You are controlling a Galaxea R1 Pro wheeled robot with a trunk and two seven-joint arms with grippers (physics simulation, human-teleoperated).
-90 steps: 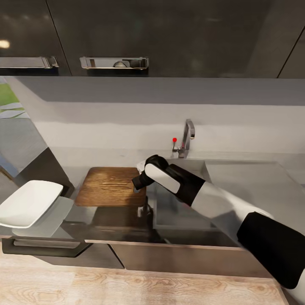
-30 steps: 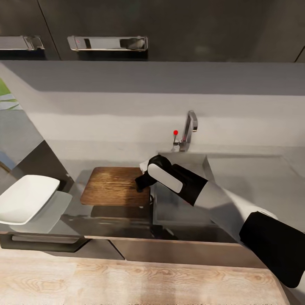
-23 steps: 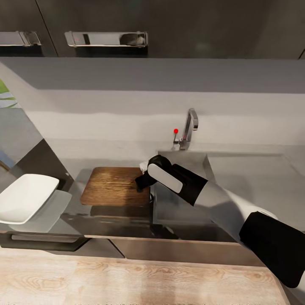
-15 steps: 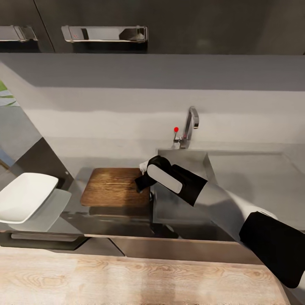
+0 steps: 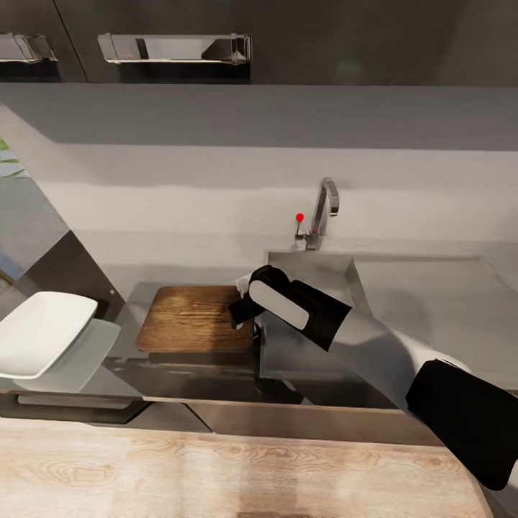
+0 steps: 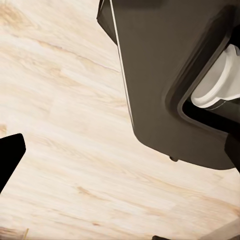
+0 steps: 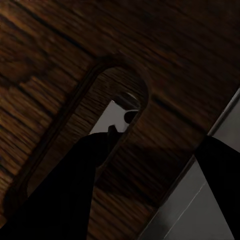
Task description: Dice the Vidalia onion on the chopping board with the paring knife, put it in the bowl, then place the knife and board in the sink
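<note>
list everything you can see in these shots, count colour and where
chopping board: 1, brown wood, on the countertop just left of the sink
sink: 1, brushed steel, centre right
tap: 1, chrome with a red dot, behind the sink
bowl: 1, white, far left of the countertop
countertop: 1, grey, along the wall
cabinet handles: 2, silver, on dark upper cabinets
floor: pale wood
right claw: 1, black, fingers astride the board's slotted end
left claw finger: black, over the floor

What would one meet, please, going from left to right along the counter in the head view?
bowl → chopping board → right gripper at the board's right end → sink with its tap → steel drainboard
</note>
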